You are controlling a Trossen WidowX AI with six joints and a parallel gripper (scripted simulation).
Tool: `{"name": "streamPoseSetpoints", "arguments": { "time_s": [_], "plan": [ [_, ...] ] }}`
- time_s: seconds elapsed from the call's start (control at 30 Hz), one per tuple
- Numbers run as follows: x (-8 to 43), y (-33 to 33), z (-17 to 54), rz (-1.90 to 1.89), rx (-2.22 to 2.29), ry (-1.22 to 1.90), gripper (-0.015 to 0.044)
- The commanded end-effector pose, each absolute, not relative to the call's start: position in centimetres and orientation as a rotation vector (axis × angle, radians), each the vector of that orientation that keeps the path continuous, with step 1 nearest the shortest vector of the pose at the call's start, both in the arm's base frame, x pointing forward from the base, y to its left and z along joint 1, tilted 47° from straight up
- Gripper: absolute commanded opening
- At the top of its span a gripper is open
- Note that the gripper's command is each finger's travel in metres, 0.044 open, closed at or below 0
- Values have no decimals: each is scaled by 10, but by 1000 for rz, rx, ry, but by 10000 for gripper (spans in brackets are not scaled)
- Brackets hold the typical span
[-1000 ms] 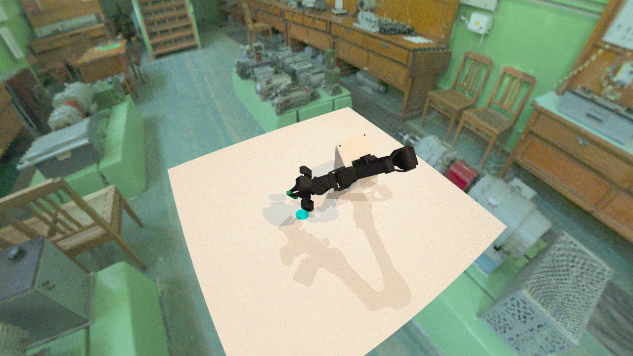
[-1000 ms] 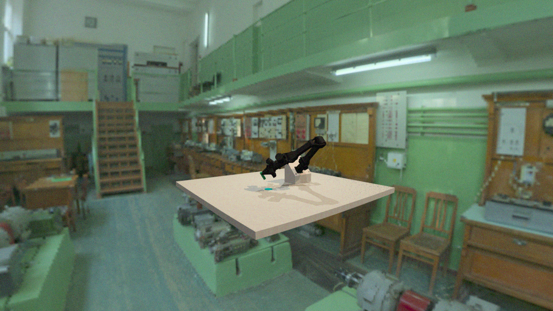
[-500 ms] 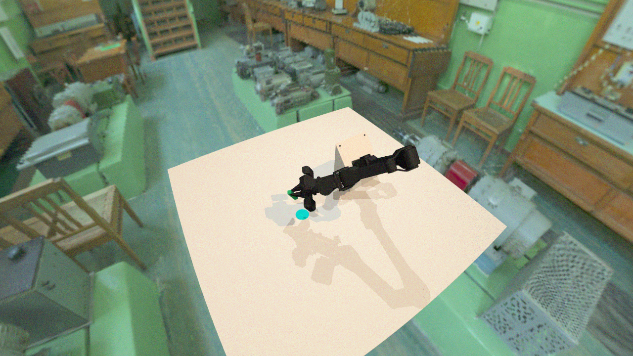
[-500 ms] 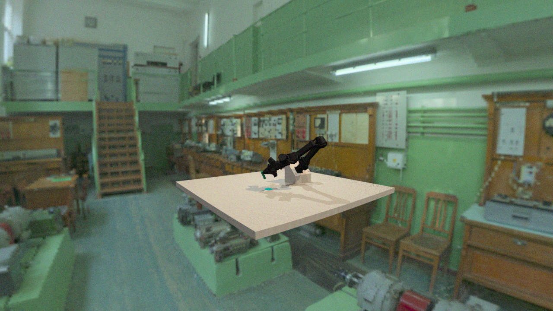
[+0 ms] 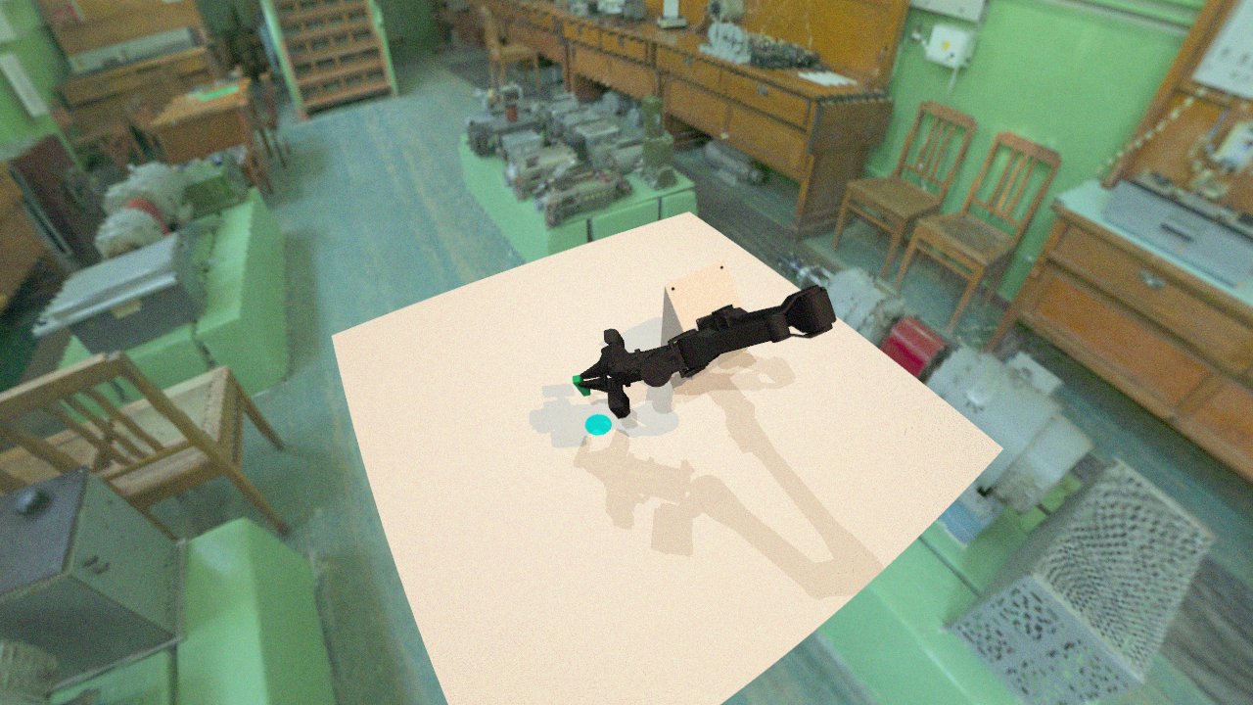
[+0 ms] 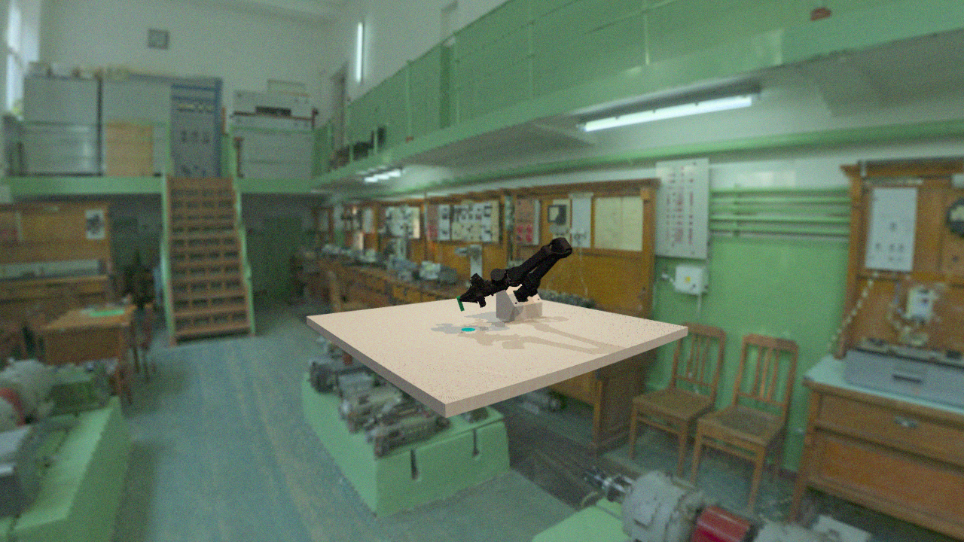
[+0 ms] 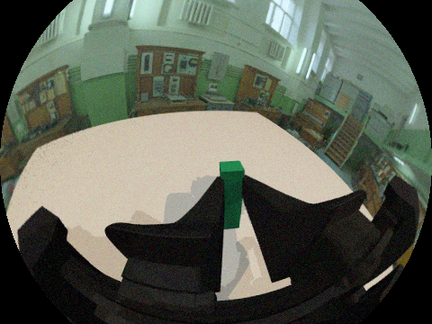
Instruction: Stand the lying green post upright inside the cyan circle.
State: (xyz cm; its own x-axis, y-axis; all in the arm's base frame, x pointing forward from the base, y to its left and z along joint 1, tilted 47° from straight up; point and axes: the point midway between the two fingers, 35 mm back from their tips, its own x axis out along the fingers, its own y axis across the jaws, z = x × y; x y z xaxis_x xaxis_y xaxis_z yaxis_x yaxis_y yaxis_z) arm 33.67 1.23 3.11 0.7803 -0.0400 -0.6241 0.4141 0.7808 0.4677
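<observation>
green post [image 7: 230,194], cyan circle [image 5: 598,425], black gripper [image 7: 233,211]

Post [image 5: 578,383] held in the hand [image 5: 588,382] above the table [image 5: 613,561], seemingly just beside the circle [image 5: 598,425]

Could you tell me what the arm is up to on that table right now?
The arm's hand is shut on a small green post, carrying it in the air above the pale table. In the exterior view the post hangs close to upright, clear of the surface. The cyan circle, where the post belongs, lies on the table a little off from the hand and has nothing standing in it. So the post is picked up but not yet set down or let go.
</observation>
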Motion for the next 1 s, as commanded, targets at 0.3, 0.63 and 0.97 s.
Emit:
{"name": "streamPoseSetpoints", "arguments": {
  "time_s": [0.3, 0.63, 0.97],
  "plan": [
    [331, 12, 42, -276, 681, 533, 23],
    [325, 11, 50, -281, 719, 461, 23],
    [318, 11, 58, -284, 760, 388, 23]
  ]
}}
